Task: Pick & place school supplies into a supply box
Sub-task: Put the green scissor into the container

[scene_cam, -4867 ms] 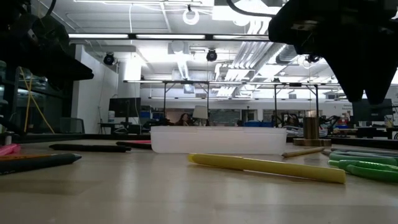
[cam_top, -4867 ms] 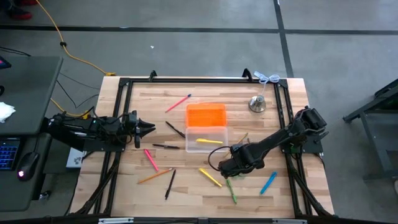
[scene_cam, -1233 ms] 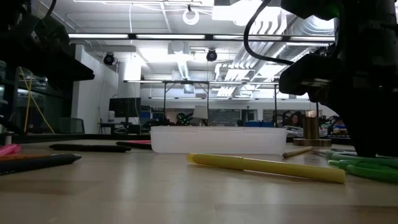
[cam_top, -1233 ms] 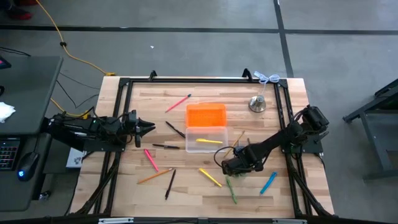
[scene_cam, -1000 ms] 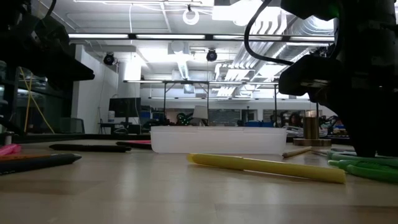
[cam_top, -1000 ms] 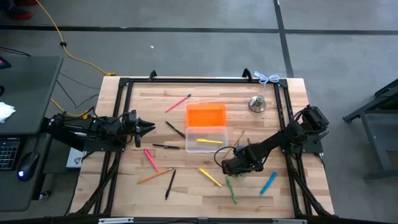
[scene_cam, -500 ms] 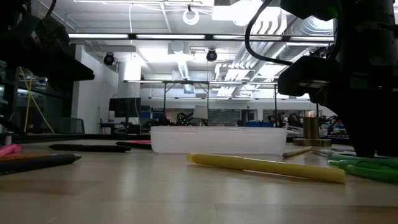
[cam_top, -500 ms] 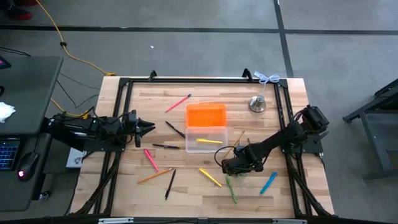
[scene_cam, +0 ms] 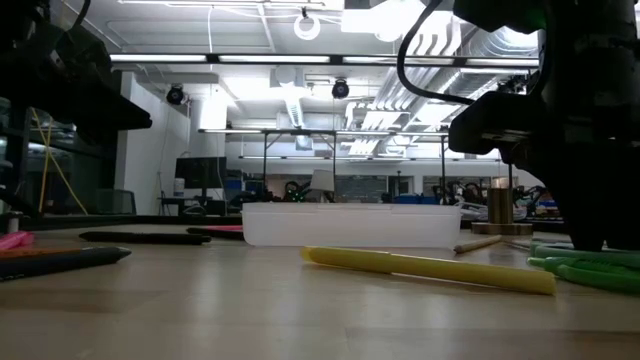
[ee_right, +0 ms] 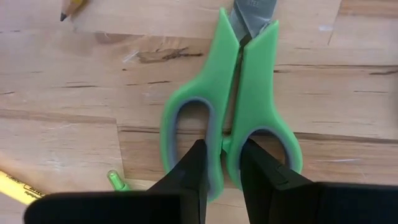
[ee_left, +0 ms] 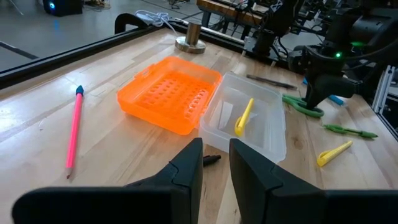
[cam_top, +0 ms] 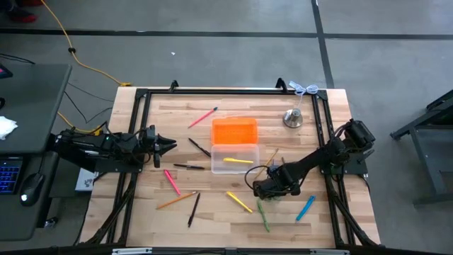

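Scissors [ee_right: 231, 118]: flat on table just right of and below supply box [cam_top: 235, 157], long axis along right gripper's reach, blades pointing away from it | Right gripper [ee_right: 220, 163]: fingers pinching the inner arms of both green handles | Supply box: orange lid [cam_top: 234, 131] open flat, holds 1 yellow pen [cam_top: 237, 161] | Left gripper [cam_top: 172, 144]: left of supply box, fingers slightly parted, gripping nothing
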You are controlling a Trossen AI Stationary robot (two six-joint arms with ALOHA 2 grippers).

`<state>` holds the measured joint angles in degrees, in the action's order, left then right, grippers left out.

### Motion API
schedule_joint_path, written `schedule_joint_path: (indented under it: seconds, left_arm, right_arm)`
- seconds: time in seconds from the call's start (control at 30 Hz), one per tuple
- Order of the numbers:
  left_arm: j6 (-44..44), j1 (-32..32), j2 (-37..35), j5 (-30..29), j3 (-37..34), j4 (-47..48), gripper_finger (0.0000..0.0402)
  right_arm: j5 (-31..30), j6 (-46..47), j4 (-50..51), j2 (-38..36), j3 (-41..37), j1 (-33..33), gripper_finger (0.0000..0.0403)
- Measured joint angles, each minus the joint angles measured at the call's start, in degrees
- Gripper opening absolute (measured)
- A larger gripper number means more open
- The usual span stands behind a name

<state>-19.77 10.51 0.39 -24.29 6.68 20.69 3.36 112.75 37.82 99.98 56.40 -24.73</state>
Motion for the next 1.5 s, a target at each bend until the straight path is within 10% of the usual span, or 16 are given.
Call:
schedule_joint_path:
  seconds: [1.5]
  left_arm:
    - [0.0,0.0,0.0,-0.3,0.0,0.0,0.0111]
  right_arm:
    - [1.0,0.6,6.4,-12.3,0.2,0.0,0.0053]
